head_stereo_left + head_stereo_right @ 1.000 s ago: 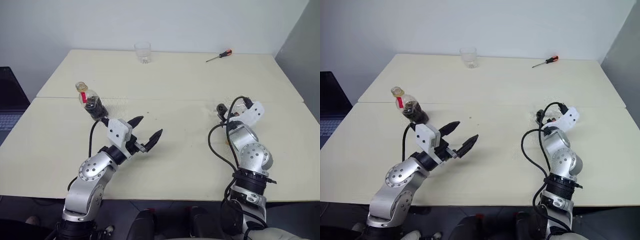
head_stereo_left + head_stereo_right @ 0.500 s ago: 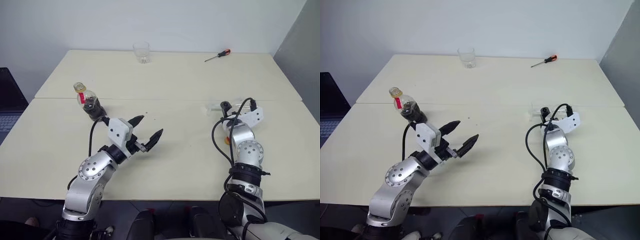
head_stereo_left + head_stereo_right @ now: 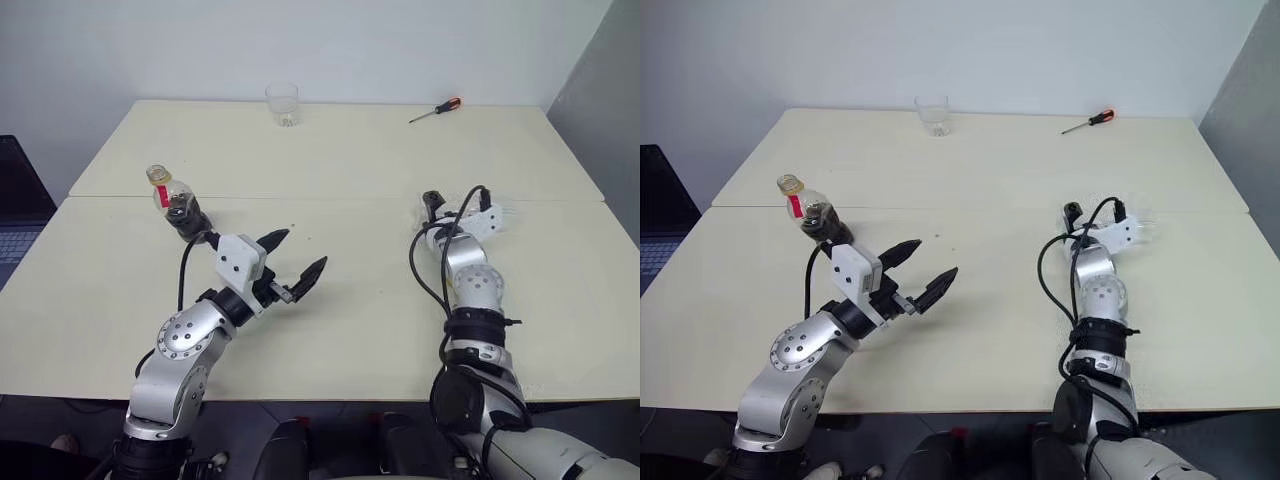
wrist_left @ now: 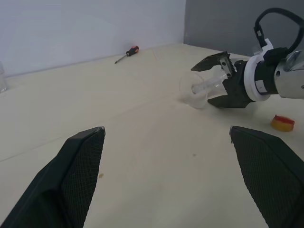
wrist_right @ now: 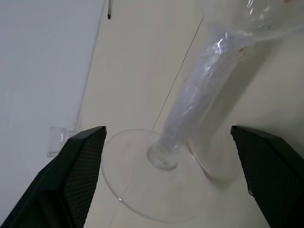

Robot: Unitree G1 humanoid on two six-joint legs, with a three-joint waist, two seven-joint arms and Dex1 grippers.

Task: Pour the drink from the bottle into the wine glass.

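While the left gripper (image 3: 296, 267) hangs over the near left of the table (image 3: 380, 160) with its two black fingers spread wide and nothing between them, the right gripper (image 4: 216, 78) sits at the wine glass (image 4: 202, 89) on the right side, its fingers parted on either side of the stem. The glass lies on its side on the tabletop, round foot towards the left and the bowl towards the right. Whether the fingers touch the stem I cannot tell; in the right wrist view both stand clear of it. The bottle (image 3: 172, 200) stands upright on the left, just beyond the left wrist, with dark drink (image 3: 186, 215) low in its rounded body, a red label on the neck and its mouth uncapped. A yellow cap (image 4: 282, 123) lies on the table close beside the right arm. On the far edge, a clear tumbler (image 3: 283, 104) stands near the middle and a red-handled screwdriver (image 3: 435, 110) lies to the right.
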